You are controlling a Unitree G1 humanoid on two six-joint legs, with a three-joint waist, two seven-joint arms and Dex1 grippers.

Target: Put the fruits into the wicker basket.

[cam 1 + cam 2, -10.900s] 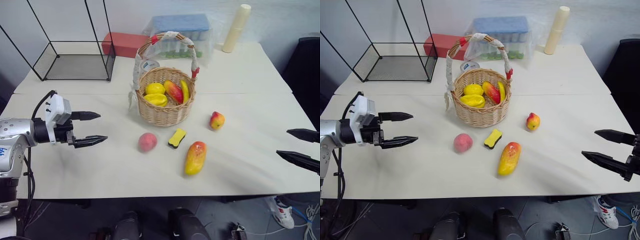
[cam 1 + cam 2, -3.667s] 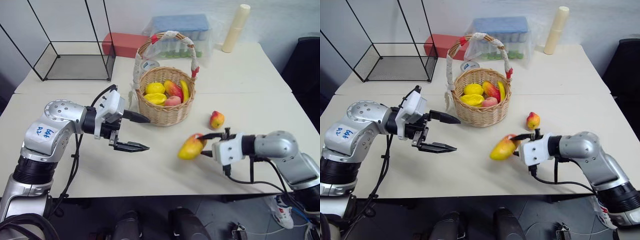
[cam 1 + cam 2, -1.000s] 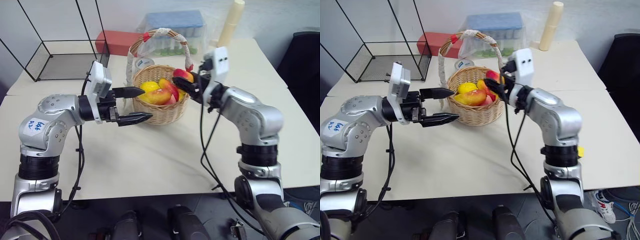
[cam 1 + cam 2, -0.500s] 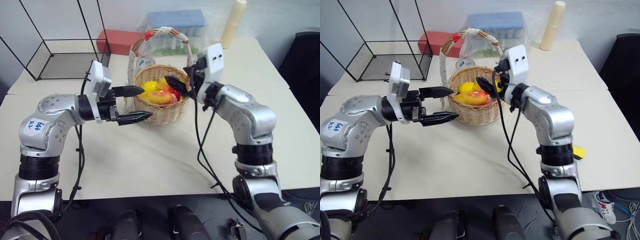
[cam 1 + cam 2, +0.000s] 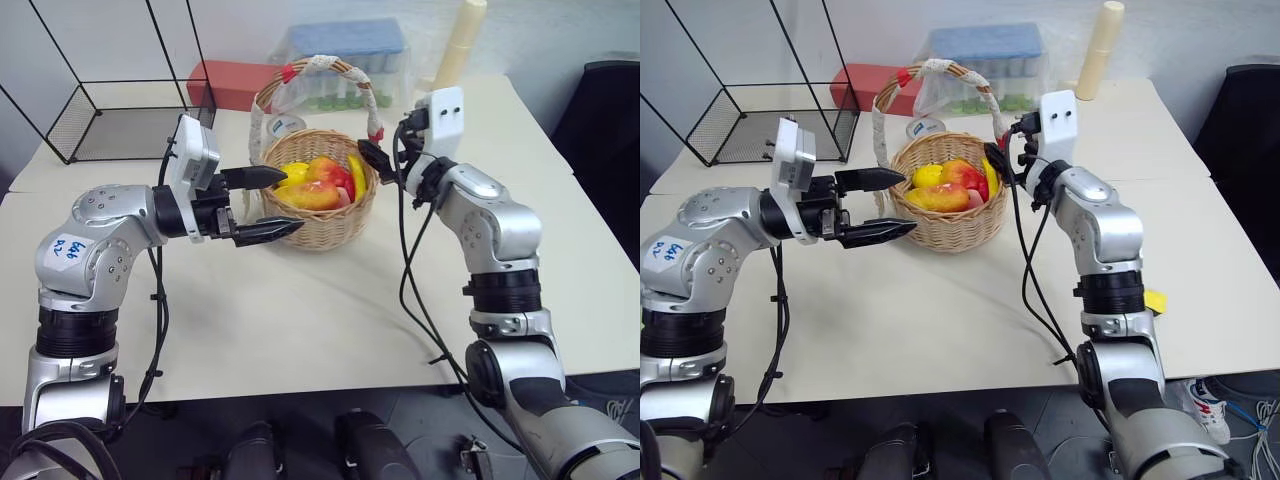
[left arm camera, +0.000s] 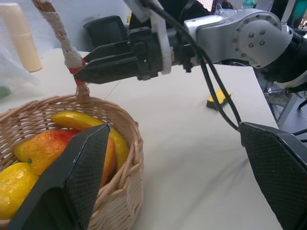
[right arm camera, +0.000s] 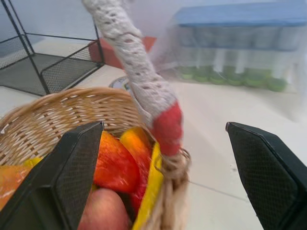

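Observation:
The wicker basket (image 5: 318, 225) stands mid-table with its white-wrapped handle (image 5: 318, 66) arched over it. Inside lie the fruits: a yellow lemon (image 5: 291, 172), a yellow-orange mango (image 5: 308, 196), a red apple (image 5: 338, 179) and a banana (image 5: 357, 176); the right wrist view also shows a pink peach (image 7: 103, 211) low in the pile. My left gripper (image 5: 291, 198) stands open and empty at the basket's left rim. Also open and empty, my right gripper (image 5: 374, 161) hovers at the right rim, with the handle's red end (image 7: 167, 128) between its fingers (image 7: 72, 172) without touching them.
A black wire cage (image 5: 130, 120) stands at the back left. A red box (image 5: 235, 80), a wrapped pack with a blue top (image 5: 345, 50) and a cream cylinder (image 5: 455, 45) line the back. A flat yellow block (image 5: 1155, 300) lies right of my right arm.
My right gripper held a red-yellow fruit over the basket, opened and let it drop in, then drew back to the right rim. The left gripper rose and moved to the basket's left rim.

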